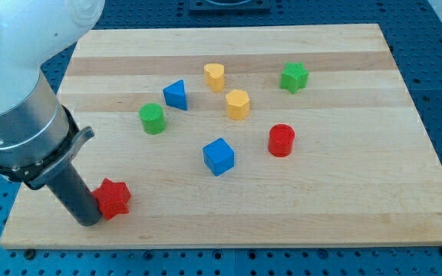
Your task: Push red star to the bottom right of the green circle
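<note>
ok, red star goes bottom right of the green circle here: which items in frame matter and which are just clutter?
In the job:
- red star, near the board's bottom left
- green circle, up and to the view's right of it
- my tip, against the star's left side

Just lying about:
- blue triangle
- blue cube
- red cylinder
- green star
- two yellow blocks

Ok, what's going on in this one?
My tip sits against the left side of the red star, near the board's bottom-left corner. The green circle lies up and to the right of the star, so the star is not yet at its bottom right. The other blocks sit untouched further right.
</note>
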You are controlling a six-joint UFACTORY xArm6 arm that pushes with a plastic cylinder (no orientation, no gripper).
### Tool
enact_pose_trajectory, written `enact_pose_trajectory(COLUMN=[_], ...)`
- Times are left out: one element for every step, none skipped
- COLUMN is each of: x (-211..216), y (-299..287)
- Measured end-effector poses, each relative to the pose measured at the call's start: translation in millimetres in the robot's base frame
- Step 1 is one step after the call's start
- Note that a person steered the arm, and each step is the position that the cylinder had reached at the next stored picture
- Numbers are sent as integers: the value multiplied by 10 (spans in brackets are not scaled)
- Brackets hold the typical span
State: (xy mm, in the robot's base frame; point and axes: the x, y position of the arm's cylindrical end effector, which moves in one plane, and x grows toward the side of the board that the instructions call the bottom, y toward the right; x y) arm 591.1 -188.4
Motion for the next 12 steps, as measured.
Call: enact_pose_trajectory(x=[0,-2,-47,-281,-510,-600,-622,-639,-735,-876,-955,-1095], y=[169,461,546,519,467,376,286,242,243,275,410,469])
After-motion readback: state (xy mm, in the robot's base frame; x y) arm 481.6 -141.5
